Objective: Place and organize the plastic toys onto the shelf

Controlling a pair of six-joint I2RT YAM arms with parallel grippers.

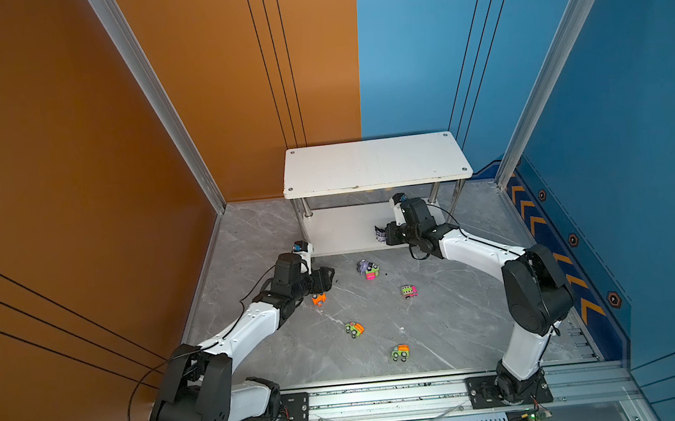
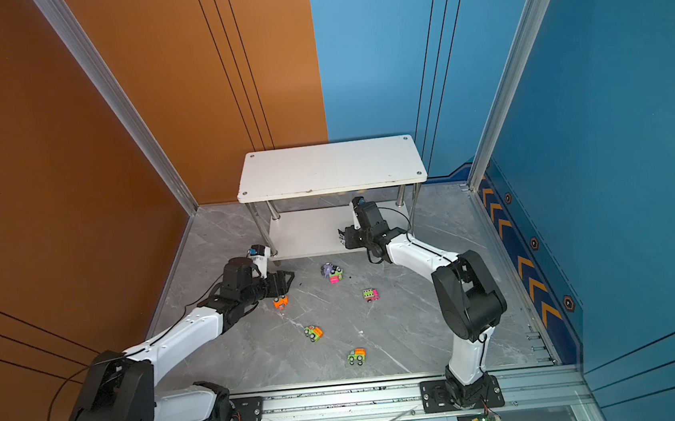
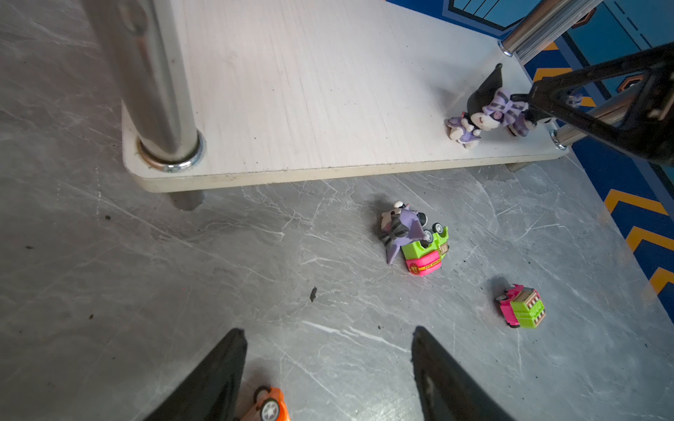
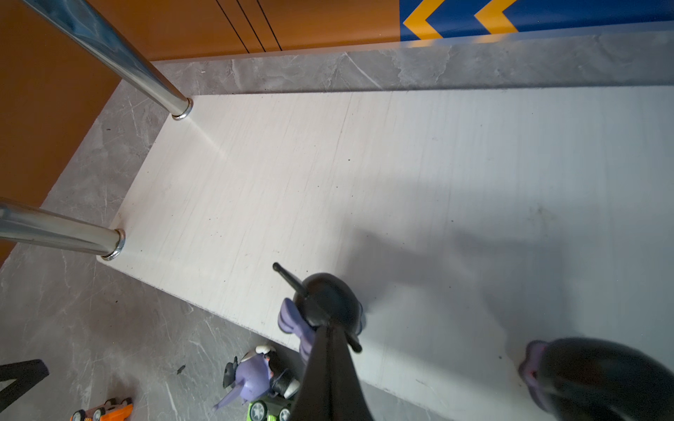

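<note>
Shelf (image 1: 373, 166) at the back of the table (image 1: 461, 313), lower board in use.
Right claw (image 4: 328, 333) is pressed together over the shelf's lower board, tips against the head of a cat-eared figure (image 3: 485, 113) there; whether it pinches an ear I cannot tell. A second figure (image 4: 591, 375) sits near on that board. Left claw (image 3: 327, 331) hangs spread over the table, just by an orange car (image 3: 268, 404). A third figure (image 3: 399, 229) leans on a green truck (image 3: 425, 251) in front of the shelf.
</note>
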